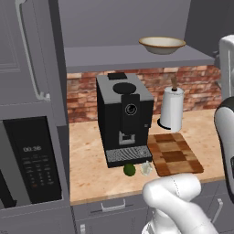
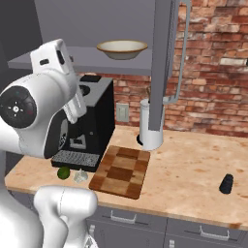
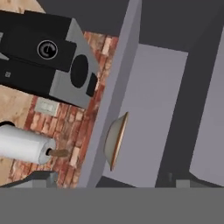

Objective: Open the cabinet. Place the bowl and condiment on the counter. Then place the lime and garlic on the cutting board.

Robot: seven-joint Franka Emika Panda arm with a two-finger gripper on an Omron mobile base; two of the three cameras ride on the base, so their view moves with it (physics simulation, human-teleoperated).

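Rolled view, bowl (image 3: 114, 141) edge-on on cabinet (image 3: 153, 109) shelf, coffee machine (image 3: 43, 57), paper-towel roll (image 3: 24, 146), brick wall (image 3: 70, 131).

Above my black coffee machine (image 1: 122, 116) sits a cream bowl (image 1: 162, 44) with a tan-brown rim, inside the grey cabinet (image 1: 137, 57). Beside the machine: a brown light-and-dark checkered cutting board (image 1: 175, 154), a dark-green lime (image 1: 130, 169), whitish garlic (image 1: 146, 168), all on the beige speckled tabletop (image 1: 91, 160). Right of the board, a black condiment (image 2: 226, 183).

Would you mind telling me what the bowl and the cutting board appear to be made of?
The bowl looks like glazed ceramic: smooth cream body with a tan-brown rim. The cutting board looks like wood, probably end-grain blocks: brown squares in a light-and-dark checkered pattern, matte finish.
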